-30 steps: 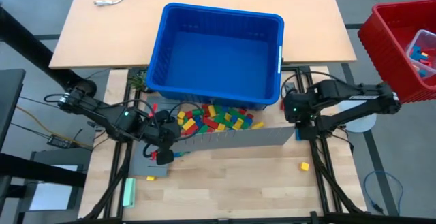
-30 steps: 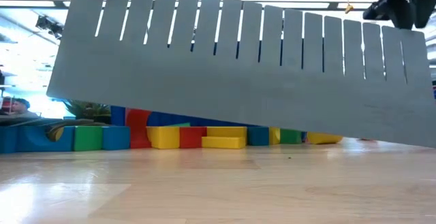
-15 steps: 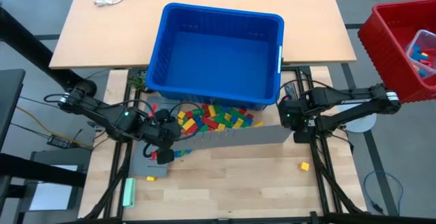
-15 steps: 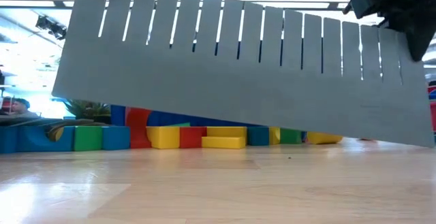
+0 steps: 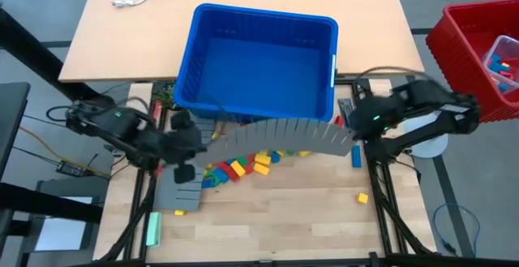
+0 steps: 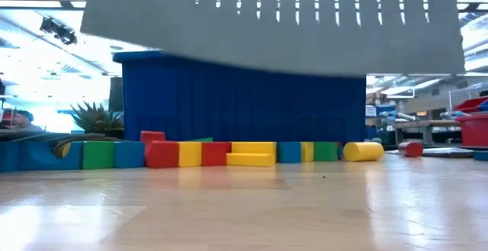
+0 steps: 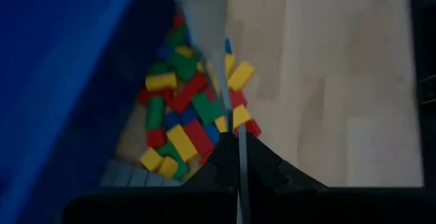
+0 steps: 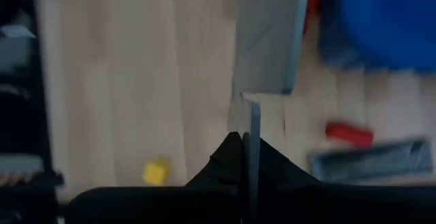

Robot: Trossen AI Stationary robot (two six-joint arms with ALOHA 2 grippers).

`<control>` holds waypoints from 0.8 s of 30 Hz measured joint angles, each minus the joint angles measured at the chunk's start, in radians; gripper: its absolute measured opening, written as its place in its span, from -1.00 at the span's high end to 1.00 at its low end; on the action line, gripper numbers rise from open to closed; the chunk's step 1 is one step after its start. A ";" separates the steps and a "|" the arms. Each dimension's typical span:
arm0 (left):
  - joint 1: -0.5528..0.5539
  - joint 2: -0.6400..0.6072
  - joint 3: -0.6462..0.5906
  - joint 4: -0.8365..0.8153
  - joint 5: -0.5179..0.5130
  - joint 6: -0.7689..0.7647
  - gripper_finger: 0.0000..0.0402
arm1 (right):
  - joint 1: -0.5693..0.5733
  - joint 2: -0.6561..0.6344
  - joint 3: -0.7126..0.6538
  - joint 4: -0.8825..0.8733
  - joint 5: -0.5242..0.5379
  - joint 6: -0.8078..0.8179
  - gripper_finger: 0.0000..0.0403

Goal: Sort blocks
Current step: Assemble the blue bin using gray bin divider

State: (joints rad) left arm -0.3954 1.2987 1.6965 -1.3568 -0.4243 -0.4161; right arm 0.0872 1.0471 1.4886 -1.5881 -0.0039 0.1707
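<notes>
The left pincer [image 5: 195, 139] is pressed together on one end of a long grey slotted panel [image 5: 280, 134], and the right pincer [image 5: 355, 131] is pinching the other end, so the panel hangs between the two arms, lifted clear of the wooden surface [image 5: 284, 210]. Beneath and just in front of the panel, the blocks [image 5: 237, 165], red, yellow, green and blue, lie in a loose heap on the surface, near the front wall of a large blue bin [image 5: 259, 56]. One yellow block [image 5: 362, 197] sits well apart towards the right arm's side. A second grey panel [image 5: 178, 192] lies flat near the left arm, with a pale green bar [image 5: 152, 229] beyond it.
</notes>
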 joint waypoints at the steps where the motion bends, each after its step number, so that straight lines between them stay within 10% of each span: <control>1: 0.000 0.000 0.039 -0.027 -0.010 0.023 0.95 | 0.002 0.000 0.046 0.001 0.001 -0.013 0.99; 11: 0.056 -0.001 0.371 -0.169 -0.205 0.334 0.95 | -0.003 0.004 0.330 0.081 0.257 -0.259 1.00; 24: 0.334 -0.049 0.495 -0.165 -0.270 0.572 0.95 | -0.200 0.073 0.350 0.275 0.146 -0.496 1.00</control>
State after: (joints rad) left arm -0.0615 1.2495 2.1914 -1.5220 -0.6947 0.1564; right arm -0.1133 1.1199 1.8385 -1.3127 0.1424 -0.3251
